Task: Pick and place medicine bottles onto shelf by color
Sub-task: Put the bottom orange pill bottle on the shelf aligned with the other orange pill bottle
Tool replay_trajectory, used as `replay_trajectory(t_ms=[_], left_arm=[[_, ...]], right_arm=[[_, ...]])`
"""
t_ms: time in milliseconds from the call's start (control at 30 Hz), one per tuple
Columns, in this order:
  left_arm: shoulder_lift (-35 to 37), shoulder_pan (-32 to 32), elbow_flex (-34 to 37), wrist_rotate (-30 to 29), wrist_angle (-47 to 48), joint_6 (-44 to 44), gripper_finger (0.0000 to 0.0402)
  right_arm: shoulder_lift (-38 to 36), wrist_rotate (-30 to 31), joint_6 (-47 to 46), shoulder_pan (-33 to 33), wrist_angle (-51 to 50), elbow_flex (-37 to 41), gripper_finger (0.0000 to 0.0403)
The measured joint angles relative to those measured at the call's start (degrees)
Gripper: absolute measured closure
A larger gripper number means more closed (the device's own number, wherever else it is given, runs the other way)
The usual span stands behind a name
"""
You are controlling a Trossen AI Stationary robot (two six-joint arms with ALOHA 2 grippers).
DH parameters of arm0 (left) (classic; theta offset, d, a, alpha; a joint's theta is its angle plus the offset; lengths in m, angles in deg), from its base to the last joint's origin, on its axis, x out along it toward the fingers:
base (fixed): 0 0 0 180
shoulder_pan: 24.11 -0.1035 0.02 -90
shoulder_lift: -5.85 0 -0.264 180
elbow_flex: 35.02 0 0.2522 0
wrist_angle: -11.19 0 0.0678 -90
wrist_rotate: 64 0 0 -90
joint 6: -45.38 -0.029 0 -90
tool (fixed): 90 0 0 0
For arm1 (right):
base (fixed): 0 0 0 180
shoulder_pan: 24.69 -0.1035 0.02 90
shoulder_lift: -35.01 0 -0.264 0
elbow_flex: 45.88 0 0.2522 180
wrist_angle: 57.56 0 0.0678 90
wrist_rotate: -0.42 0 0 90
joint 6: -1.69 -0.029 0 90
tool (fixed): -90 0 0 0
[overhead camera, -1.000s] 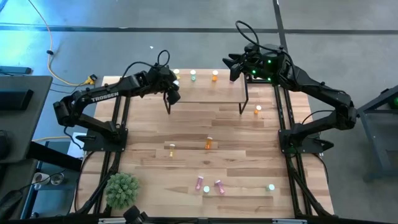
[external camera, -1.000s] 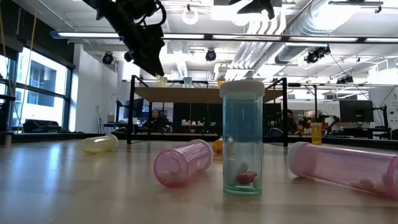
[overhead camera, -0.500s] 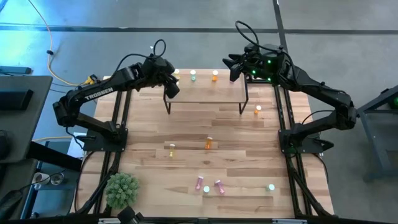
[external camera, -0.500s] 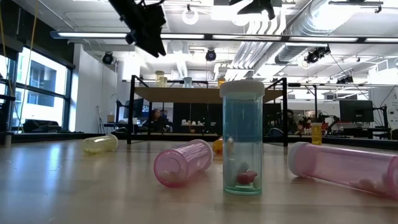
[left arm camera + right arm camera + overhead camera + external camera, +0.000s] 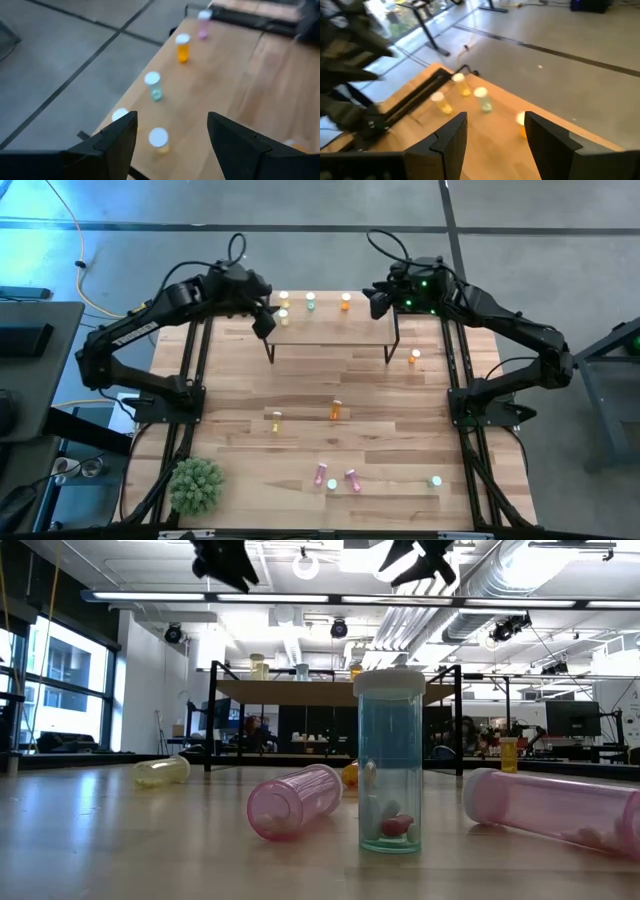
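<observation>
The shelf (image 5: 330,330) stands at the table's far edge, a light-wood board on black legs. On it stand two yellow bottles (image 5: 283,316) (image 5: 284,300), a green one (image 5: 310,301) and an orange one (image 5: 346,301). The left wrist view shows these (image 5: 159,138) (image 5: 153,85) (image 5: 182,47), and a pinkish one (image 5: 202,24) farther along. My left gripper (image 5: 262,320) is open and empty, above the shelf's left end. My right gripper (image 5: 378,300) is open and empty, above the shelf's right end. The orange bottle (image 5: 520,120) is partly hidden behind its finger.
On the table stand an orange bottle (image 5: 415,358) (image 5: 335,410) (image 5: 276,420) and a green one (image 5: 436,480). Two pink bottles (image 5: 321,474) (image 5: 352,479) lie near the front edge. A green plant (image 5: 195,485) sits at the front left. In the middle of the table lie an orange bottle and a yellow one.
My left gripper has risen from the shelf's left end and drawn back toward the table's left edge. A second yellow bottle now stands on the shelf where the gripper was. My right gripper has shifted slightly over the shelf's right end.
</observation>
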Motion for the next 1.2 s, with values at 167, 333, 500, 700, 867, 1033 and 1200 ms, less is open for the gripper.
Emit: replay_trajectory(t_ms=[167, 333, 500, 700, 867, 1033, 1200], left_arm=[[4.82, 0.56, 2.85, 0.29, -1.05, 1.65, 0.0172], [10.09, 0.54, 9.86, 0.79, -6.09, 5.19, 0.0172], [13.63, 0.56, 16.83, 3.32, -10.28, 9.46, 0.0172], [15.12, 1.50, 22.00, 2.89, -11.02, 12.95, 0.0172], [15.42, 2.45, 24.98, 2.76, -12.22, 12.91, 0.0172], [15.45, 2.47, 25.70, 2.62, -12.21, 10.02, 0.0172], [15.72, 2.36, 25.71, 2.30, -12.55, 6.65, 0.0172]], right_arm=[[-1.07, 5.17, -0.19, 0.11, -2.66, 0.02, 0.0214], [-3.25, 7.64, -0.99, 0.73, -4.62, 0.04, 0.0214], [-5.59, 7.23, -5.61, 1.58, -8.13, 0.04, 0.0214], [-6.18, 4.88, -14.68, 0.12, -18.16, 0.04, 0.0214], [-5.43, 4.19, -23.87, -4.30, -23.33, 0.20, 0.0214], [-3.27, 4.26, -32.25, -10.98, -23.31, 0.20, 0.0214], [0.99, 4.24, -43.33, -17.64, -23.31, 0.20, 0.0214]])
